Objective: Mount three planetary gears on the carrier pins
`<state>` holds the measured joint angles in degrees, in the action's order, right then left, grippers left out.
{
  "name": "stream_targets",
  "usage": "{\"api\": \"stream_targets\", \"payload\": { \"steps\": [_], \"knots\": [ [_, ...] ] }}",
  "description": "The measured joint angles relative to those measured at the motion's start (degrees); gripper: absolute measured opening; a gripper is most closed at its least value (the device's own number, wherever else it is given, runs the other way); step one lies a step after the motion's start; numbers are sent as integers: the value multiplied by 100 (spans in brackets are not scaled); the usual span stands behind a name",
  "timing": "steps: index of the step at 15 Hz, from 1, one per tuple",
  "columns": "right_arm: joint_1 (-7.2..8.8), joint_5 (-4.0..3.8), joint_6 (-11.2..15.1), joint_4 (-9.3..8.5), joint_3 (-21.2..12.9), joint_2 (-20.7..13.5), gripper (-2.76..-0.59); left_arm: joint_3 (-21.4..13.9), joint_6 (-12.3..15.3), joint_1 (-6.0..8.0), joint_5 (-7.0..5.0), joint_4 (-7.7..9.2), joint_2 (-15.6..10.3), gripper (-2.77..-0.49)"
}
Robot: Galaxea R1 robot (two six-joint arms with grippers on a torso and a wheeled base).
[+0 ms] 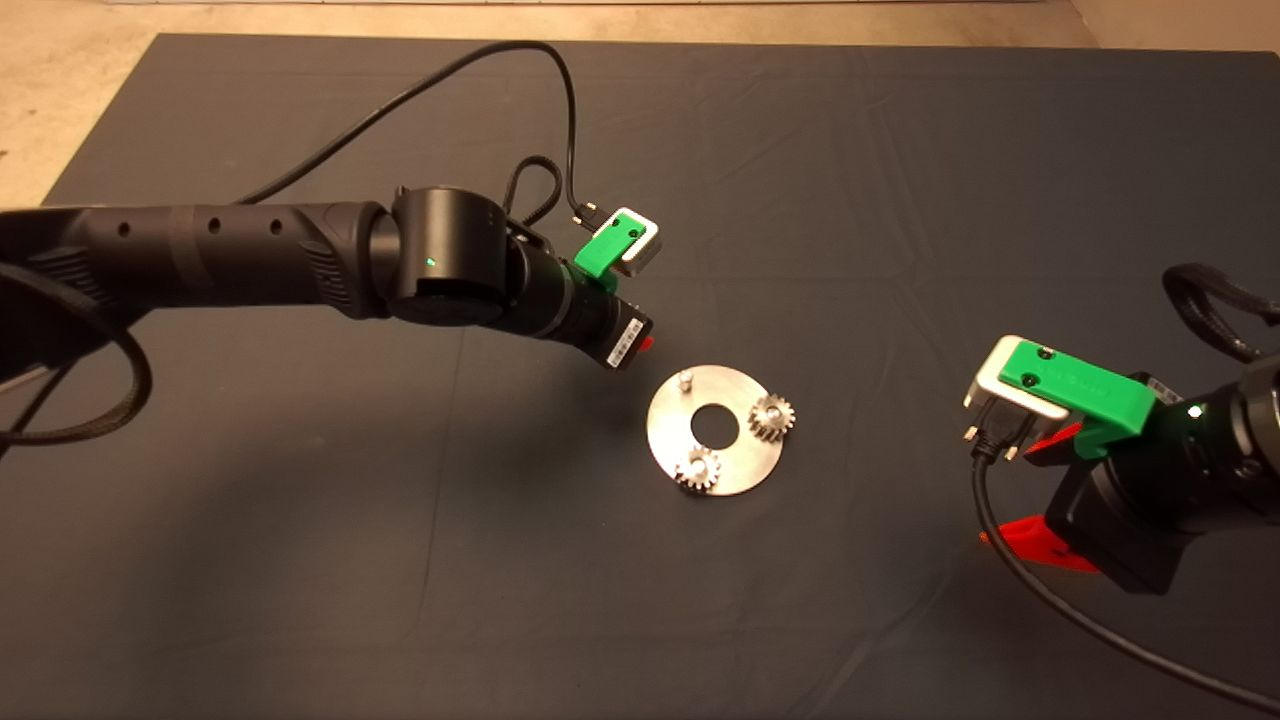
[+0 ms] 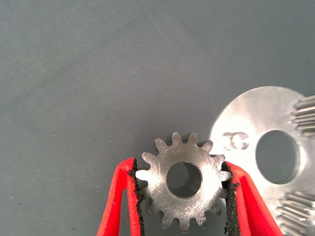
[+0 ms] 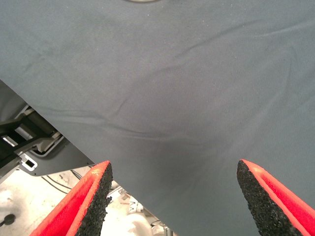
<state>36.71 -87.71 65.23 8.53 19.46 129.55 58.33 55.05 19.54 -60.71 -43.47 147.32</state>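
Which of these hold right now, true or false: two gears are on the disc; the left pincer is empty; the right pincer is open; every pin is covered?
1. Two small silver-grey metal spur gears sit on the flat round shiny metal disc. True.
2. The left pincer is empty. False: it grips a third silver-grey gear.
3. The right pincer is open. True.
4. Every pin is covered. False: one short silver stud stands bare.

Robotics laboratory test station. A bench (image 1: 1000, 150) draped in a dark mat (image 1: 300, 560) stands on a bare pale floor (image 1: 60, 110); cabled black robot arms (image 1: 230, 260) reach over it, and machined metal parts, a disc (image 1: 745, 465) with gears (image 1: 771, 416), are the only workpieces.
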Motion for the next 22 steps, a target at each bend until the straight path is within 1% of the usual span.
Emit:
{"api": "stream_targets", "payload": {
  "steps": [2, 3, 4, 5, 7, 8, 9, 10, 12, 14, 15, 17, 18, 19, 21, 22],
  "knots": [
    [0, 9, 0, -6, 0, -22, -150, -47, 68, 0, 7, 6, 4, -263],
    [0, 16, 1, -20, 0, -107, -150, -49, 75, 0, 2, 4, 0, -262],
    [0, 20, 1, -40, 0, -232, -150, -49, 86, 0, 5, 6, 0, -263],
    [0, 12, 0, -65, 0, -407, -150, -49, 103, 0, -12, 6, 0, -265],
    [0, -1, 0, -93, -2, -791, -150, -54, 106, 0, -10, 6, 2, -266],
    [-11, -2, -1, -104, -10, -950, -150, -58, 106, 0, -6, 6, 2, -266],
    [-65, -2, -4, -115, -20, -1076, -150, -58, 104, 0, -10, 6, 13, -266],
    [-184, 0, -10, -121, -24, -1180, -150, -59, 103, 0, 7, 6, 20, -266],
    [-573, 1, -28, -138, -26, -1376, -150, -75, 106, 0, -3, 10, 11, -266],
    [-760, 1, -46, -157, -33, -1497, -150, -75, 130, 0, -20, 9, 15, -266],
    [-899, -2, -51, -157, -33, -1525, -150, -82, 147, 0, -1, 9, 30, -266],
    [-1250, 1, -66, -157, -33, -1532, -150, -89, 158, 0, 7, 9, 34, -266],
    [-1340, 4, -66, -157, -33, -1547, -150, -89, 169, 2, -4, 9, 48, -266],
    [-1342, 4, -66, -157, -33, -1547, -150, -89, 175, 0, -17, 9, 85, -266],
    [-1585, 4, -68, -157, -33, -1613, -150, -93, 357, 0, 7, 6, 208, -266],
    [-1675, 0, -68, -157, -33, -1632, -150, -93, 420, 0, 7, -2, 257, -266]
  ]
}}
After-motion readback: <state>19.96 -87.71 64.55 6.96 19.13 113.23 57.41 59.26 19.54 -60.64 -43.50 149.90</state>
